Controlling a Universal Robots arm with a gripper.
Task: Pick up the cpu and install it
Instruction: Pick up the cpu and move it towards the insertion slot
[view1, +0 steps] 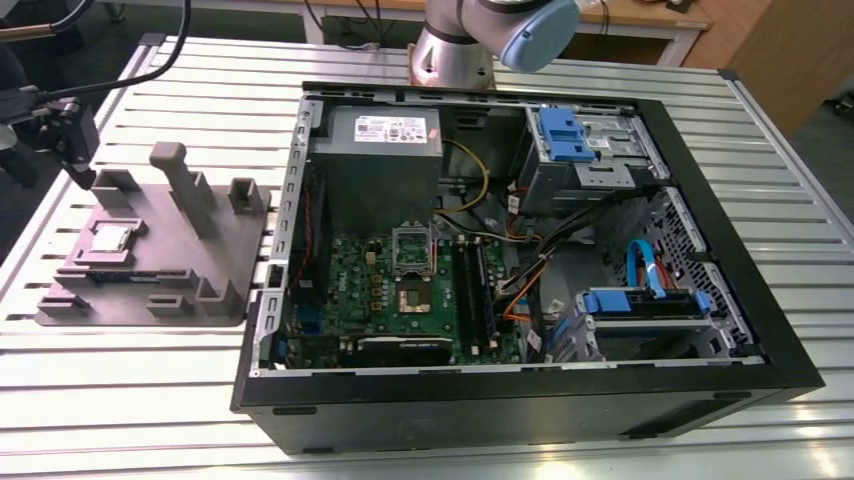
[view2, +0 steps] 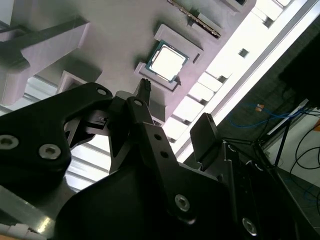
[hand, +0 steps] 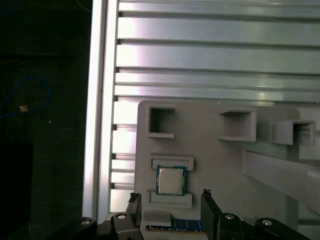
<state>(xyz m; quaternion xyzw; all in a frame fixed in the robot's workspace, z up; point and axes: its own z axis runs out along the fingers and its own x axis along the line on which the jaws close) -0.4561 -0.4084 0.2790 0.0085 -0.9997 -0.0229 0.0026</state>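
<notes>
Gripper (hand: 169, 195) hangs above the tray (hand: 225, 160), fingers (hand: 210, 205) apart and lined up either side of the cpu (hand: 171, 180) — set for a straddling grab, I judge. The cpu lies flat in its pocket — untouched.

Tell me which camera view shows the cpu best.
The first wrist view: the cpu faces the camera square-on, with its metal top and all four edges visible, seated in a pocket of the grey holder. The second wrist view shows it slanted, its top glaring. In the exterior view it sits far off, at the exterior view's left.
</notes>
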